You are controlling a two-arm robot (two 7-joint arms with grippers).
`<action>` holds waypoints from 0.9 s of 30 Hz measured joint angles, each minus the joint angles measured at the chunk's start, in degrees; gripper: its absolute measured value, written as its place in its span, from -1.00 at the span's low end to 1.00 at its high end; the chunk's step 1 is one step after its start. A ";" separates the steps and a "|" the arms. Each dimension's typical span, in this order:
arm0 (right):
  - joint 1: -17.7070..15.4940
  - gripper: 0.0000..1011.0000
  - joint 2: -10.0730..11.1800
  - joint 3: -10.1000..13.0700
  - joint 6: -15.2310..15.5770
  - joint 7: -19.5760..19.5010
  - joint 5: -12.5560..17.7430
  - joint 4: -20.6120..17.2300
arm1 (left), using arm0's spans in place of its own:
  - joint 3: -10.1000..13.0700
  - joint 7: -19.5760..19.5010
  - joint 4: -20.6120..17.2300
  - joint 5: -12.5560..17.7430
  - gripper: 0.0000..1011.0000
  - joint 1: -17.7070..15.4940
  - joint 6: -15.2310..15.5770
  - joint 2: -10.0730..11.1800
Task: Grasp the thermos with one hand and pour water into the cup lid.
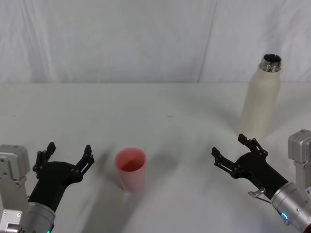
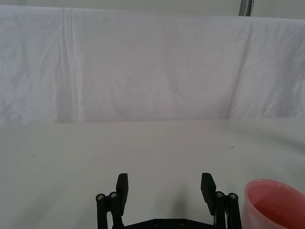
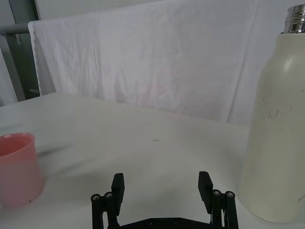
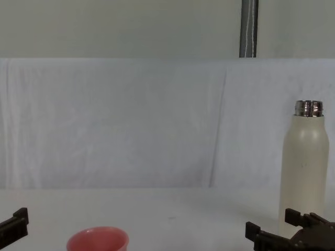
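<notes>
The cream-white thermos (image 1: 261,99) stands upright at the right rear of the table, its steel neck uncapped; it also rises in the chest view (image 4: 305,164) and close by in the right wrist view (image 3: 277,126). The salmon-pink cup lid (image 1: 130,169) stands upright near the table's middle front, and I see it too in the left wrist view (image 2: 274,203), the right wrist view (image 3: 16,168) and the chest view (image 4: 98,240). My right gripper (image 1: 232,150) is open, a short way in front of the thermos. My left gripper (image 1: 69,154) is open, left of the cup lid.
The white table (image 1: 160,116) is backed by a white cloth drape (image 1: 146,39). A grey post (image 4: 249,29) stands behind the drape.
</notes>
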 joint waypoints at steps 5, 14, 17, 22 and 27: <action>-0.02 0.98 -0.02 0.02 0.01 -0.02 0.00 -0.04 | 0.00 0.00 0.00 0.00 0.98 0.00 0.00 0.00; -0.06 0.98 -0.03 0.06 0.03 -0.07 0.00 -0.09 | 0.00 0.00 0.00 0.00 0.98 0.00 0.00 0.00; -0.06 0.98 -0.04 0.06 0.03 -0.10 0.00 -0.11 | 0.00 0.00 0.00 0.00 0.98 0.00 0.00 0.00; -0.07 0.98 -0.03 0.06 0.03 -0.12 0.00 -0.13 | 0.00 0.00 0.00 0.00 0.98 0.00 0.00 0.00; -0.07 0.98 -0.04 0.06 0.03 -0.13 0.00 -0.14 | 0.00 0.00 0.00 0.00 0.98 0.00 0.00 0.00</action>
